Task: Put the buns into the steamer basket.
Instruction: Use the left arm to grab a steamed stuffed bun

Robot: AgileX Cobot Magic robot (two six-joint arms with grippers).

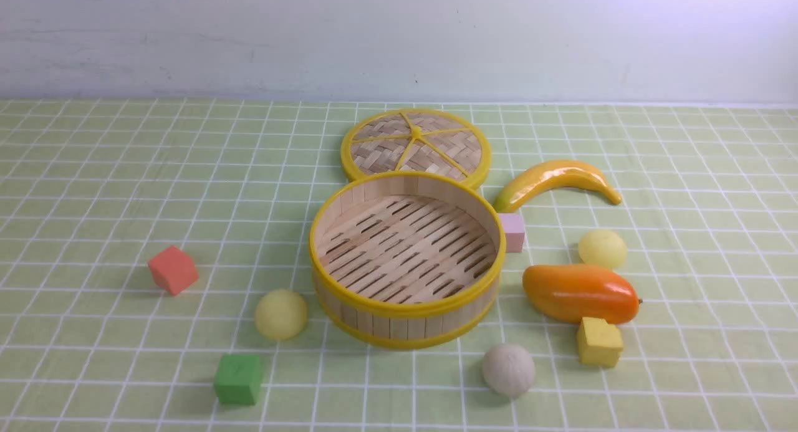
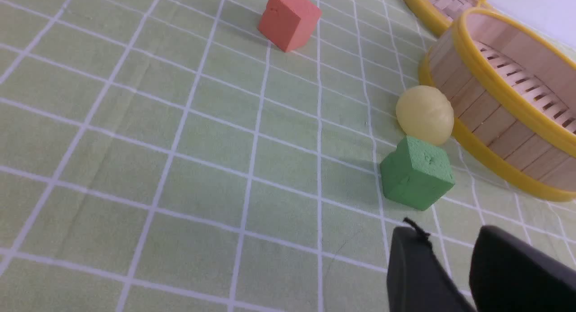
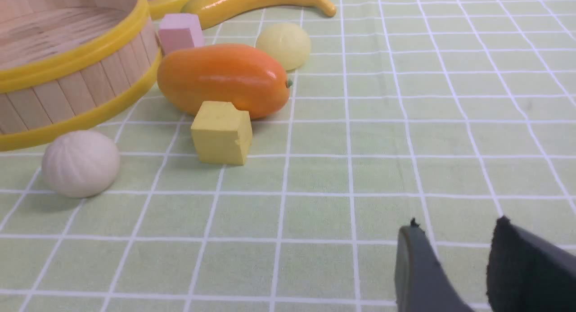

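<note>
Left pincer [image 2: 450, 234]: spread, nothing between the fingers, hanging low over the surface [image 1: 93, 170]. Right pincer [image 3: 456, 226]: the same, spread and empty. Neither arm shows in the front view.

Task state: no bun is in. All three sit on the surface around the steamer basket [image 1: 405, 329].
- left yellow bun [image 1: 281, 314]: just beside the basket wall on the robot's left
- pleated bun [image 1: 509, 369]: near the basket's front right, apart from the wall
- right yellow bun [image 1: 602, 249]: behind the mango [image 1: 580, 293], close to it

Risks, as judgement:
- The green cube [image 2: 416, 173] lies between the left pincer and the left yellow bun. A straight approach likely clips the cube and shoves it into the bun.
- That bun is tight to the basket, so a finger on that side could catch the rim and drag the basket.
- The buns are round and smooth. An off-centre close probably squirts them out, and they roll.
- The right yellow bun is boxed in by the mango, with the pink cube [image 1: 512, 232] nearby. A low reach over the mango could knock it.
- The yellow cube [image 1: 599, 341] sits against or just beside the mango, near the path to the pleated bun.
- A high release over the slatted floor could bounce a bun out.

Containers: the steamer basket is upright and empty, with bare slats showing. The lid [image 1: 416, 146] lies flat behind it with nothing on it.
</note>
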